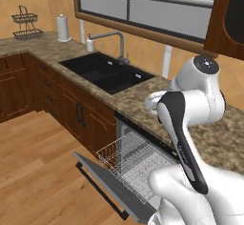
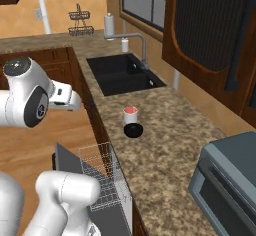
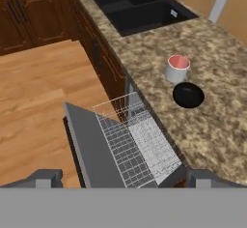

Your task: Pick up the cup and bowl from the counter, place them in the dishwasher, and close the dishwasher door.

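Observation:
The white cup [image 2: 130, 114] with its pink-red inside stands on the granite counter [image 2: 165, 130] just past the sink. The glossy black bowl [image 2: 133, 130] sits right beside it, on the nearer side. In the hand view the cup [image 3: 177, 68] and bowl [image 3: 188, 95] lie up and to the right. The dishwasher [image 1: 143, 145] is open, its grey door [image 3: 89, 147] dropped down and the white wire rack [image 3: 137, 142] pulled out over it. My gripper [image 3: 126, 179] hovers high above the door, open and holding nothing, well short of both dishes. In the left base view my arm hides the dishes.
A black sink basin [image 1: 107, 71] with a faucet [image 1: 119, 40] lies left of the dishes. A grey toaster oven [image 2: 225, 185] stands at the counter's near right. Dark wall cabinets [image 2: 210, 25] hang overhead. Wooden floor [image 3: 38, 96] spreads in front of the cabinets.

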Available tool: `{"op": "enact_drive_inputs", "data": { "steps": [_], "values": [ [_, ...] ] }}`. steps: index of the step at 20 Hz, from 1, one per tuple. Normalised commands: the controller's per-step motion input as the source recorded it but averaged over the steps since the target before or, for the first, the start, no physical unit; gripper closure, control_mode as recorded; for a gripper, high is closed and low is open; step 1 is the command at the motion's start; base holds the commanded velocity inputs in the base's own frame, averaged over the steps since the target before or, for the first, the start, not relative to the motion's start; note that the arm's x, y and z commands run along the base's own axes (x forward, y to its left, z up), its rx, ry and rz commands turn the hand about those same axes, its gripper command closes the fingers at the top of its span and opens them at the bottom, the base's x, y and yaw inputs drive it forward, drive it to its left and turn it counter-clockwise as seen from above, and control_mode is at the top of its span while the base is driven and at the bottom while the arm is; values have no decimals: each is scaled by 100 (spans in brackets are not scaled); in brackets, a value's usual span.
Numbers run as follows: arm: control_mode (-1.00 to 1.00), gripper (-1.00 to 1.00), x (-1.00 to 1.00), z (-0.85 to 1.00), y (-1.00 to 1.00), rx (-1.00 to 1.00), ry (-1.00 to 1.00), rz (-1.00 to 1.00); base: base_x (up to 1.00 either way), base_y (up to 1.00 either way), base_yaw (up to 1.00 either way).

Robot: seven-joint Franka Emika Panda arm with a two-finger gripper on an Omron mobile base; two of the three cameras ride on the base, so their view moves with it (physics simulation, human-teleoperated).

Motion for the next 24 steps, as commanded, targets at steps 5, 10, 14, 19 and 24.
{"op": "enact_drive_inputs", "data": {
  "steps": [5, 10, 14, 19, 24],
  "values": [
    [-100, -100, 89, -35, -37, -1, 22, 1, 0, 0, 0],
    [-100, -100, 91, -58, -6, -13, 31, 2, 0, 0, 0],
    [-100, -100, 90, -39, -4, -5, 15, 1, 0, 0, 0],
    [-100, -100, 78, -19, -17, 0, 15, 4, 0, 0, 0],
    [-100, -100, 81, -24, -30, 0, 13, 4, 0, 0, 0]
  ]
}}
